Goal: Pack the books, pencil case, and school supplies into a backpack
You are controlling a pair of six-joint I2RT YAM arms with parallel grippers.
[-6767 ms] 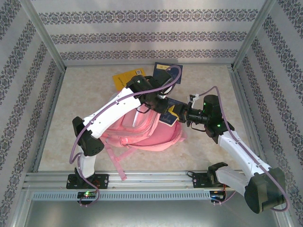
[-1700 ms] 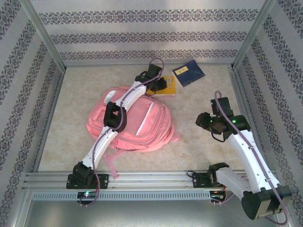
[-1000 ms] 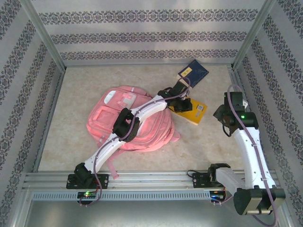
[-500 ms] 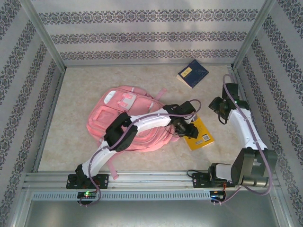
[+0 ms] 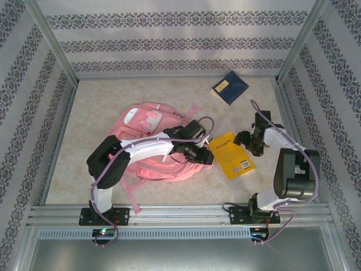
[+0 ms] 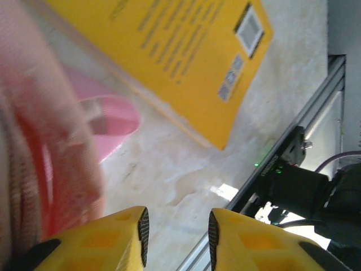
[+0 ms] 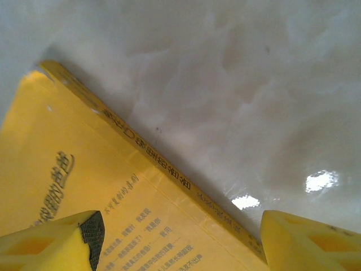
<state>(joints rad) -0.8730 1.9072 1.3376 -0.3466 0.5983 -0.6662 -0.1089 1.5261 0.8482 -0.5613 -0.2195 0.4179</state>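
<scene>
Right hand agape over yellow book

Yellow book now right of backpack

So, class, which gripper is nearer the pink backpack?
Left. The left gripper is at the backpack's right edge, beside the yellow book; the right gripper hovers over that book's opposite edge, away from the backpack.

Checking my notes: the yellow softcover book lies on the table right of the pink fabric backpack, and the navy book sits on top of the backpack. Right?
Not quite. The navy softcover book is not on the pink fabric backpack; it lies on the table near the far right corner, as the top external view shows. The rest holds.
</scene>
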